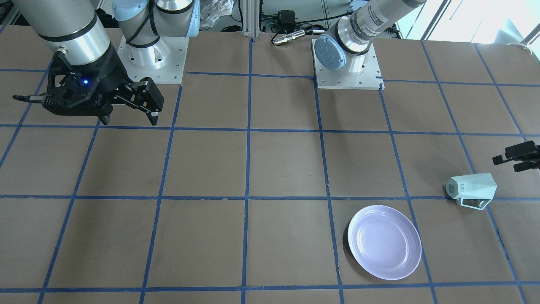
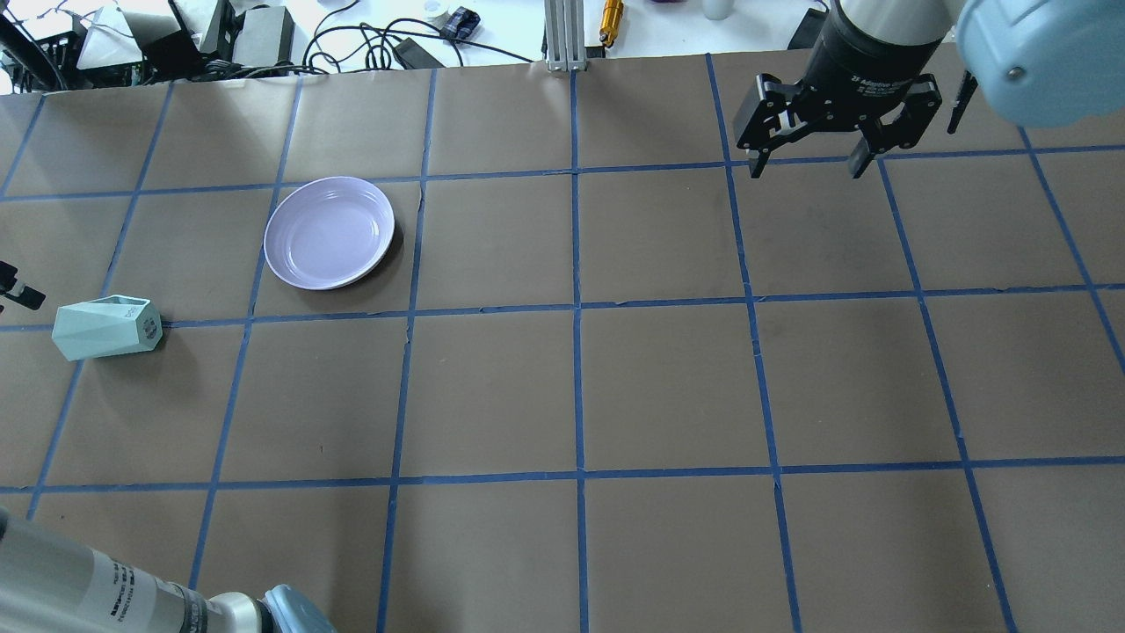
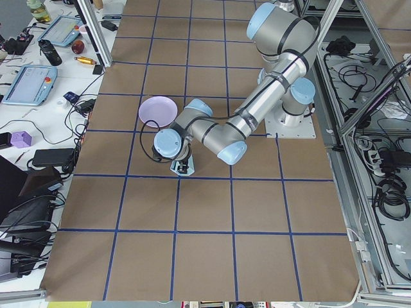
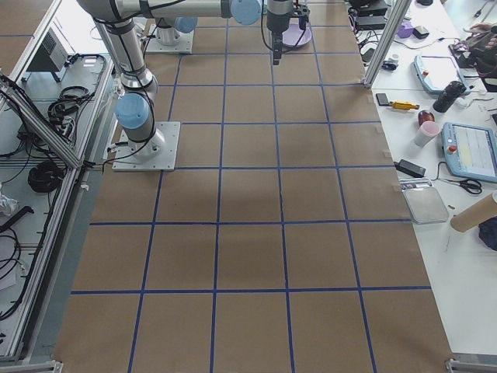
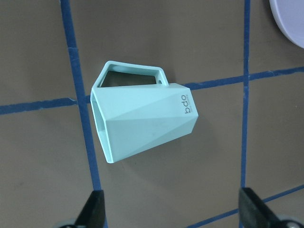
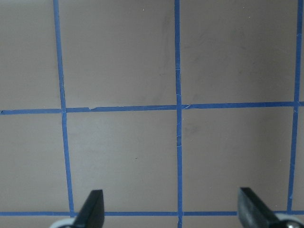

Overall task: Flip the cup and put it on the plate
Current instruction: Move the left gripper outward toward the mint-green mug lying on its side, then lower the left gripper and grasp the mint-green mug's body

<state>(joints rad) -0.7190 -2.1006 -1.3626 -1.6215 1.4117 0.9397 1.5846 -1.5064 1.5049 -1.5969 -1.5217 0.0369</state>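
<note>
**A:** Where is the faceted mug [image 5: 142, 118] relative to the left gripper [image 5: 173, 214]?

**B:** Below it, lying on its side on the brown table [image 5: 199, 180], untouched. In the wrist view it sits just ahead of the two fingertips, within the width of the gap between them. The hexagonal mouth faces the finger at that view's left. The base, with its dark lettering, faces the other finger, and the handle is on the side away from both. Blue tape lines [image 5: 245, 47] cross under the mouth end.

**A:** And the jaws?

**B:** Spread wide, gripping nothing.

**A:** The lavender plate [image 5: 290, 19]?

**B:** Farther out from the gripper than the mug, past the finger on the base side. Only its edge shows in the corner of the wrist view. It lies flat, near the mug but apart from it.

**A:** The right gripper [image 2: 809, 165]?

**B:** Well apart from mug and plate. Its fingers are spread too, and it hangs over the table where tape lines cross ahead of its fingertips.
</note>
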